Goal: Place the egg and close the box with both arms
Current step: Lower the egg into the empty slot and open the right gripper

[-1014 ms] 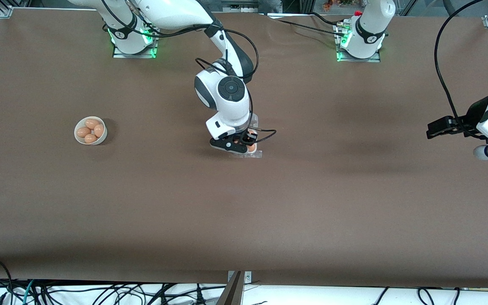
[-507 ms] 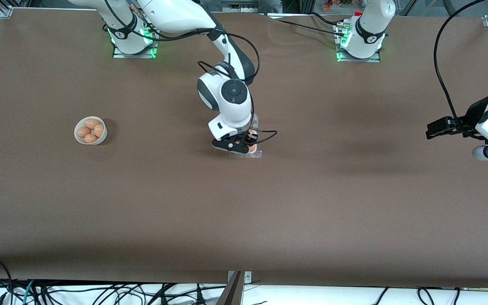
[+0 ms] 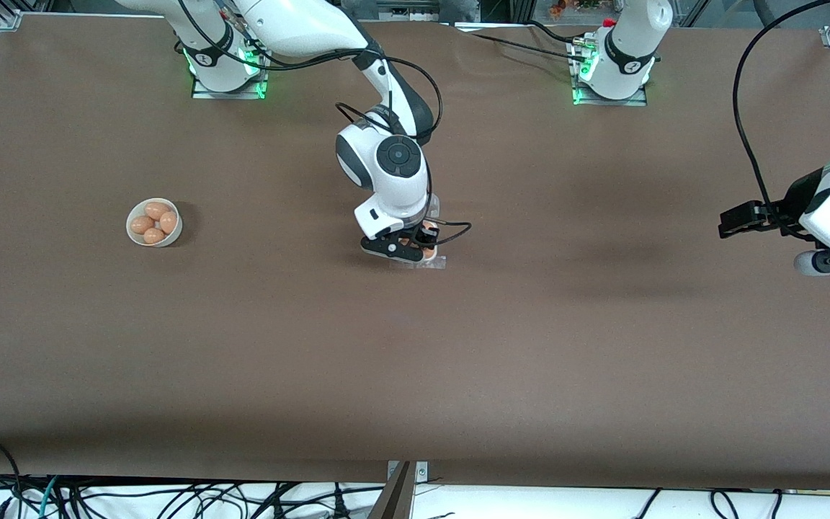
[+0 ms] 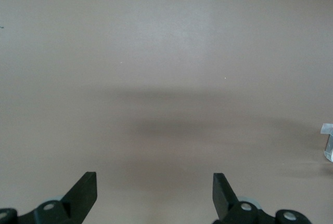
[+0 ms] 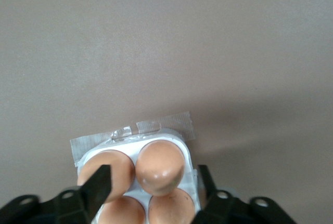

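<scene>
From my remote station, the right end effector (image 3: 409, 247) is low over the box (image 5: 138, 151), a small white four-cell egg carton near the middle of the brown bench (image 3: 415, 360). In the right wrist view its fingers (image 5: 99, 185) stand parted on either side of the carton's cells, and I see nothing clamped between them. The egg (image 5: 158, 167) sits in a cell between those fingers, tilted, with three more eggs filling the other cells: one beside it and two partly hidden close under the wrist. Strips of clear tape (image 5: 161, 125) run along the carton's edge onto the bench. I cannot make out how the clear lid stands. The left end effector (image 3: 735, 220) hangs over bare bench toward the left arm's end, well apart from the carton; the left arm has begun to move slightly in toward the carton. In the left wrist view its fingers (image 4: 86, 190) are spread wide with nothing between them. A round white bowl (image 3: 154, 222) holding four eggs rests toward the right arm's end of the bench, well apart from the carton.
</scene>
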Motion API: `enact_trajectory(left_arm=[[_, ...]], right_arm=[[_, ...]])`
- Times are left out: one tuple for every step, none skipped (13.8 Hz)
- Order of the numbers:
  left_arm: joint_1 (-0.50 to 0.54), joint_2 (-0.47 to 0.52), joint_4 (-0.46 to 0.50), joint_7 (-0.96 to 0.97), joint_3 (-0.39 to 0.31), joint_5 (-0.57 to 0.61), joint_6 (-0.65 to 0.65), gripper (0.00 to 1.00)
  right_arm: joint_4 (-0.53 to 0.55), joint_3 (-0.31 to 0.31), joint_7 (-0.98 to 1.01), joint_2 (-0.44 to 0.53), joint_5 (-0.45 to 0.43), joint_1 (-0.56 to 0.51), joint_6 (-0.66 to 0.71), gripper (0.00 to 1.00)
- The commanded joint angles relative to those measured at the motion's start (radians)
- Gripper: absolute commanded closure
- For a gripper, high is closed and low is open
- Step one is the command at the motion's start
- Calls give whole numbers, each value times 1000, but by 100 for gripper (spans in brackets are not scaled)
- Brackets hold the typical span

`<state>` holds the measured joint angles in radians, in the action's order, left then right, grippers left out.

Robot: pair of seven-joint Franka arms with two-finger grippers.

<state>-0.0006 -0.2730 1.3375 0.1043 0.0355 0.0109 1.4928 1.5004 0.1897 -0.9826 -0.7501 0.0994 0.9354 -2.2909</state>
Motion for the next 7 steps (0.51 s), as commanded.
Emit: enact_trajectory(left_arm=[[-10,-9,-15,-12,-5,-23,-11,3],[-10,-9,-15,-12,-5,-23,-11,4],[-12,-9,-15,-11,-5,-26,-11,7],[-13,-12,-14,-5,-3,-38,-11,10],[-19,-14,-15,-3,-5,-58,-11,18],[-19,-14,-14,-2,-5,-77,-11,29],[-24,-15,-11,2,-3,-101,-13,40]], right_arm=[[-31,10,7,-9,13,5,1,0],[-31,11,12,-6,13,-1,2,0],[-31,14,37,-3,13,-10,7,0],[-31,13,83,5,14,-33,7,0],[-31,11,119,18,16,-49,11,0],[-31,11,145,40,23,-65,24,0],[-31,13,166,54,43,-87,48,0]])
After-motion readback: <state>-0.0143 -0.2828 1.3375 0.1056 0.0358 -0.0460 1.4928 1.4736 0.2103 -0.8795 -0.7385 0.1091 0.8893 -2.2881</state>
